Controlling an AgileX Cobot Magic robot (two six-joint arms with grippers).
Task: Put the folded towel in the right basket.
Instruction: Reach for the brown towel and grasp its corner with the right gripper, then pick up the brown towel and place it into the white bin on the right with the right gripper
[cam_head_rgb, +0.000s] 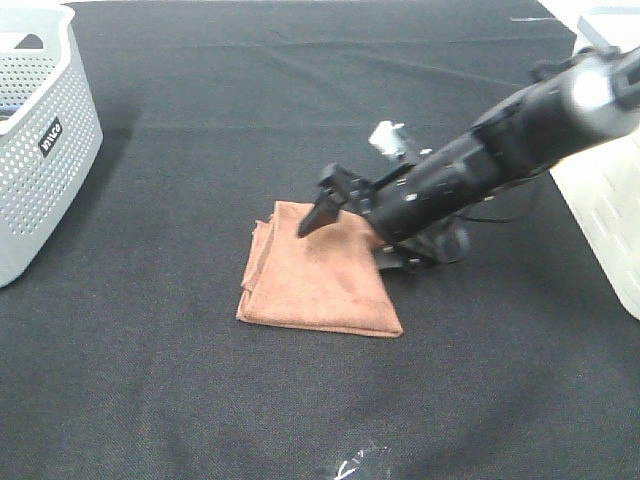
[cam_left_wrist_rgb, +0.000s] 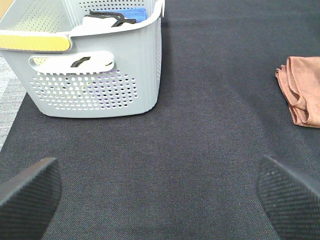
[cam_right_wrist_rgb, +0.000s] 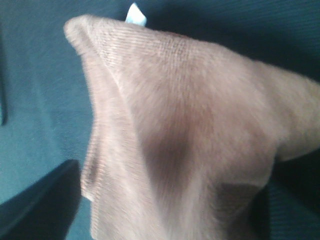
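Table (cam_head_rgb: 150, 350): black cloth.
Towel (cam_head_rgb: 320, 280): soft, light; pinch all layers, right edge.
Right gripper (cam_head_rgb: 352, 247): wide apart, astride it.
Left gripper (cam_left_wrist_rgb: 160, 195): spread, empty.

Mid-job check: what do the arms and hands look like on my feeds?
Right arm: black tubular body with a silver-grey band, a small white fitting on top and a thin black cable beneath. Right hand: black, pointed fingers. Left hand: only two black fingers with cross-hatched pads show.
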